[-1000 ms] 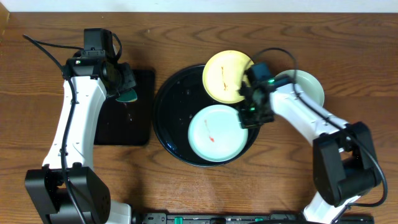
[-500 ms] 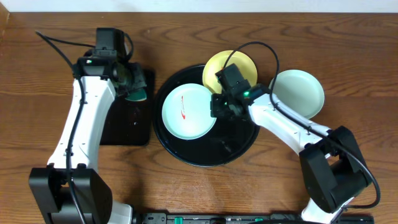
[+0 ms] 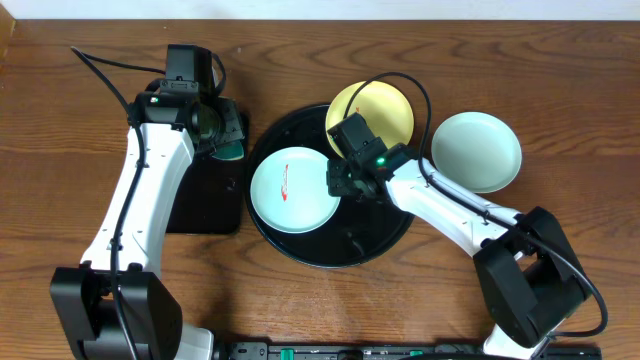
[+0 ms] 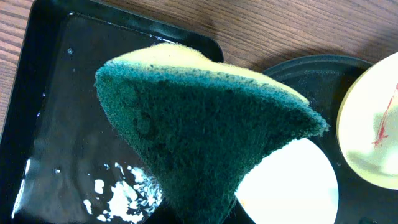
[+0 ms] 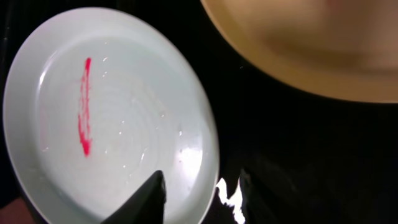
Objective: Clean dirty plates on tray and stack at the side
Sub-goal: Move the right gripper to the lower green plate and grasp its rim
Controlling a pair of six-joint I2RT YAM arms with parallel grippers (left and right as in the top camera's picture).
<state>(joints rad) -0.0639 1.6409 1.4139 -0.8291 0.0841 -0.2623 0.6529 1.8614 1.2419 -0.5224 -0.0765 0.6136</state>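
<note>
The round tray [image 3: 340, 245] sits at the middle of the table [image 3: 80, 60], with a rectangular tray [image 3: 200, 205] just beside it on the left. There are three plates: two mint and one yellow. The first mint plate [image 3: 285, 200] lies flat on the left half of the round tray. It carries one thin red smear [image 5: 84, 106] left of its centre, and the smear's long axis runs roughly from the near side to the far side of the table. The yellow plate [image 3: 385, 105] lies across the far right rim of the round tray, part of it over the tray. The left wrist view shows one red smear on it, running at a slant. The second mint plate [image 3: 476, 150] lies on the table to the right, apart from the round tray, and no smear shows on it. The right gripper [image 3: 338, 182] is at the right edge of the first mint plate. One dark finger [image 5: 152, 196] shows over that plate's rim, and the jaws are apart. The left gripper [image 3: 225, 140] is above the far right corner of the rectangular tray, clamped on the single sponge [image 4: 205, 124], which is green on one face and yellow on the other.
</note>
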